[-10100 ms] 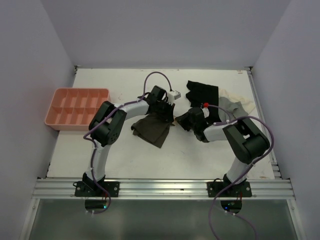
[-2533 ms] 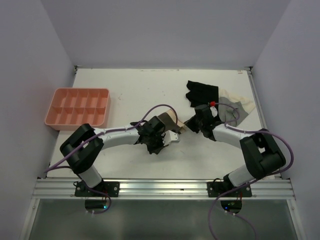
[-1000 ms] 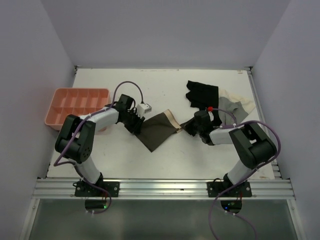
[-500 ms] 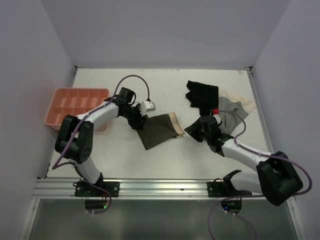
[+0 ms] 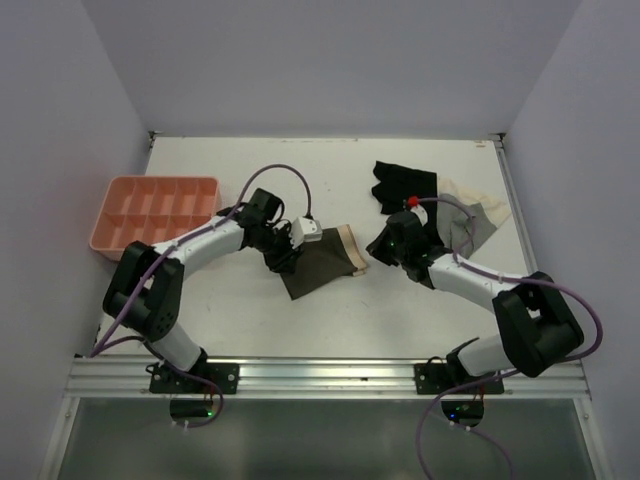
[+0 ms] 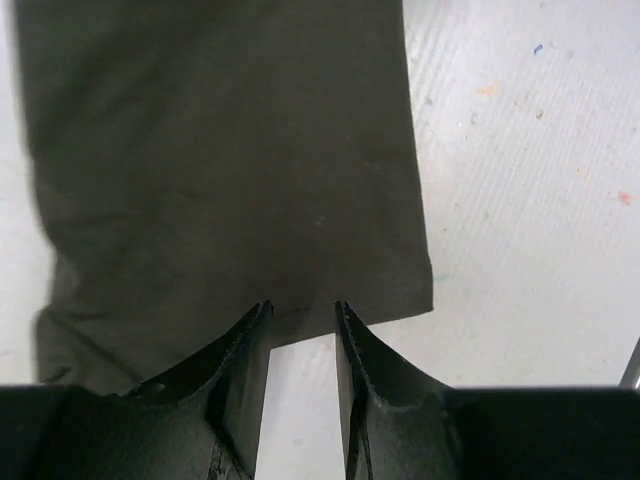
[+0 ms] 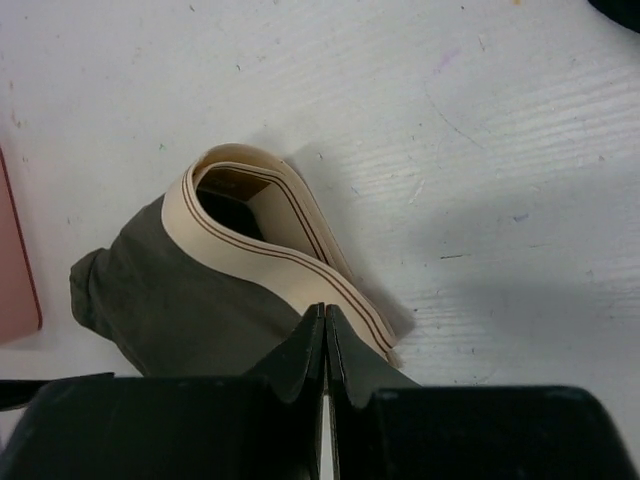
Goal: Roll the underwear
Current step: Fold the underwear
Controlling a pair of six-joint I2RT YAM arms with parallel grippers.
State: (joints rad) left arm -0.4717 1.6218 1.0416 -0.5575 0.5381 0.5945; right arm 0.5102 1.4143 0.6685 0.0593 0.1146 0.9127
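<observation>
Table (image 5: 250,180): underwear (image 6: 220,150) edge at part-open left gripper (image 6: 300,312); right gripper (image 7: 325,310) shut beside waistband (image 7: 250,238)

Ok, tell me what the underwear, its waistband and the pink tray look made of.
Underwear: soft matte fabric, probably cotton knit; it lies limp and flat.
Waistband: seemingly woven elastic, pale beige and smooth, with thin dark stripes, standing in a springy loop.
Tray: likely moulded plastic, uniform pink with thin rigid dividers.
</observation>
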